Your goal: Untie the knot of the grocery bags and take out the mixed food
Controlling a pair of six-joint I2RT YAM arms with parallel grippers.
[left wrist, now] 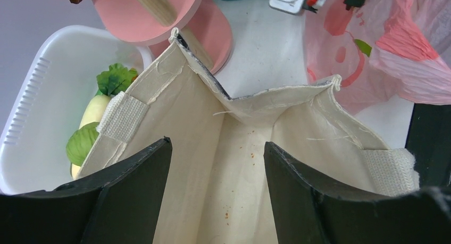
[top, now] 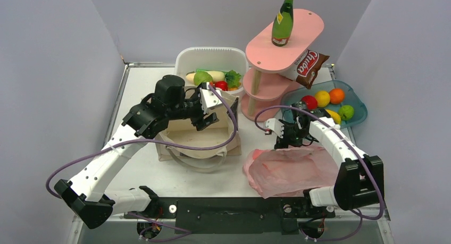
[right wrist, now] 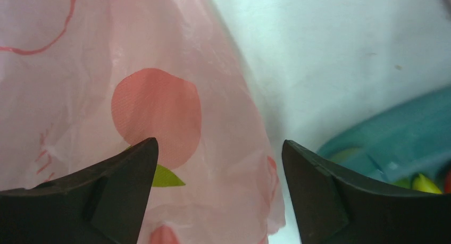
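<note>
TOP: you look down from high at the near edge, whole worktop (top: pixel 213 183) | LEFT WRIST: close, into canvas tote (left wrist: pixel 234 164) | RIGHT WRIST: closer, on pink bag (right wrist: pixel 159 68) | SHARED: pink bag, every view

We see the carrier bag (top: pixel 290 169) as translucent pink with red print: a round peach motif with a green leaf. Tote (top: pixel 183 133) plain beige canvas, off-white webbing handles. Crisp packet (top: pixel 310 67) dark brown, red-white logo. Bottle (top: pixel 282 22) green, gold cap. Shelf (top: pixel 303 31) pink, tub (top: pixel 210 53) white, tray (top: pixel 357 114) teal.
</note>
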